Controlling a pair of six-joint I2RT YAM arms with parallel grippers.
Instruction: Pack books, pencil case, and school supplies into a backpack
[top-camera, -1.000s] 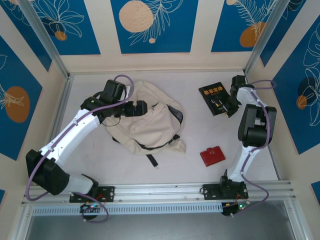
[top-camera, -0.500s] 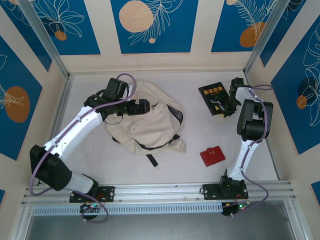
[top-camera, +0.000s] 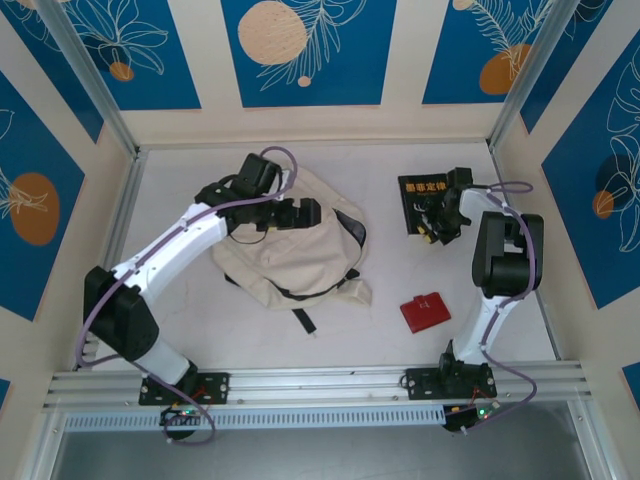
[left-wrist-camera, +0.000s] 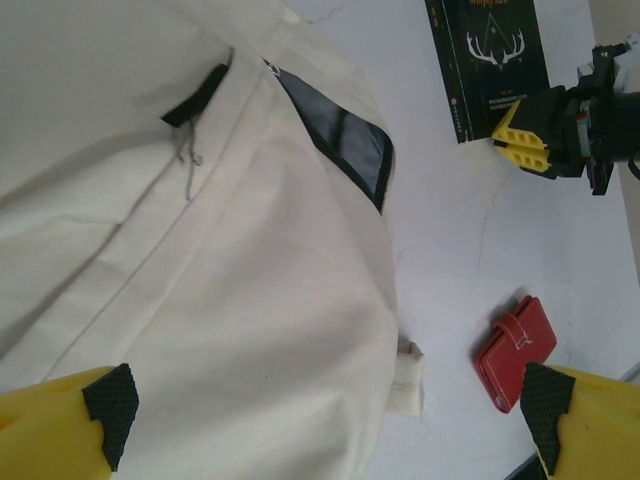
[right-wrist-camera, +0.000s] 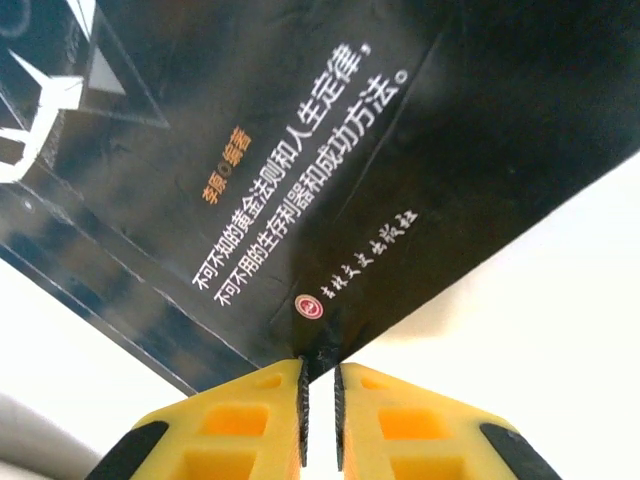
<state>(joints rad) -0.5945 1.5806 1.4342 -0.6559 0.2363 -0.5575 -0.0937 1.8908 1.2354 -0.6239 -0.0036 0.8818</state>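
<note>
Jaws of the left gripper (top-camera: 303, 214) stand spread wide over the upper middle of the backpack (top-camera: 290, 255), seen from the top camera, with nothing between them. The cream-white backpack lies flat on the counter (top-camera: 380, 340), black straps trailing from its near edge. Well to the right of the backpack, toward the far wall, lies the black book (top-camera: 418, 195), and the right gripper (top-camera: 436, 224) sits at the book's near edge, toward its left corner. A red case (top-camera: 426, 311) lies on the counter off the backpack's near right corner, apart from it.

From the left wrist, the two yellow fingers (left-wrist-camera: 55, 425) sit in the lower corners, far apart, with backpack (left-wrist-camera: 200, 250) fabric beneath them. A dark panel (left-wrist-camera: 345, 145) shows at the backpack's edge. Beyond the backpack, the black book (left-wrist-camera: 490, 50) lies on the pale counter (left-wrist-camera: 450, 260) with the right gripper (left-wrist-camera: 520, 140) at its edge. The red case (left-wrist-camera: 515, 350) lies closed near the backpack's edge.

From the right wrist, the right gripper (right-wrist-camera: 320, 400) has its yellow fingers (right-wrist-camera: 240, 425) drawn almost together, with only a thin slit between them. The edge of the black book (right-wrist-camera: 300, 150) runs down into that slit, so the jaws pinch the book's edge. White and orange lettering and a small red seal show on the cover. Pale counter (right-wrist-camera: 530, 320) shows beside the book.
</note>
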